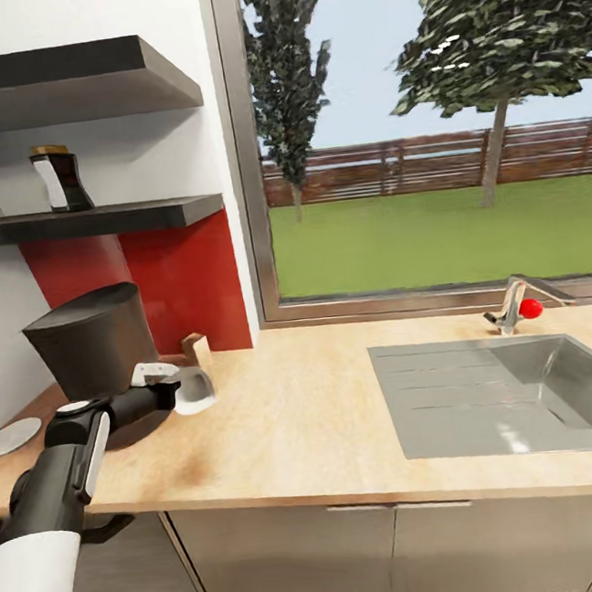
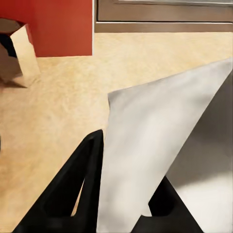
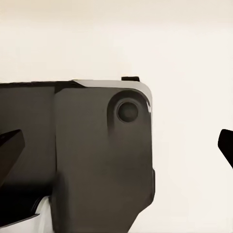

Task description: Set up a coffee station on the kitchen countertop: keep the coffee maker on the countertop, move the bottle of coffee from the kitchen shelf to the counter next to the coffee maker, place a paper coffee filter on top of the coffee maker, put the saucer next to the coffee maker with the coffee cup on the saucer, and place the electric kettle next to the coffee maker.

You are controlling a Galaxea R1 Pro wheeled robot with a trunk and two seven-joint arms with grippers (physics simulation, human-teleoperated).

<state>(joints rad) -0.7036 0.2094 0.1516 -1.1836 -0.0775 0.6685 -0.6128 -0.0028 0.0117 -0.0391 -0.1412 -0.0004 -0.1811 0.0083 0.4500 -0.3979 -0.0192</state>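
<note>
Meanwhile the left tool (image 1: 180, 389), clamped on the paper coffee filter (image 2: 145, 160), hovers over the surface (image 1: 301, 424) at the coffee maker's (image 1: 94, 342) four o'clock; lifting it on top seemingly comes next. Right tool's state: cannot tell.

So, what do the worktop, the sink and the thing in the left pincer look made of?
Worktop: pale wood or laminate with a faint mottled grain, matte. Sink: brushed steel, grey with soft reflections. Paper filter in the left pincer: probably thin white paper, matte and folded.
</note>
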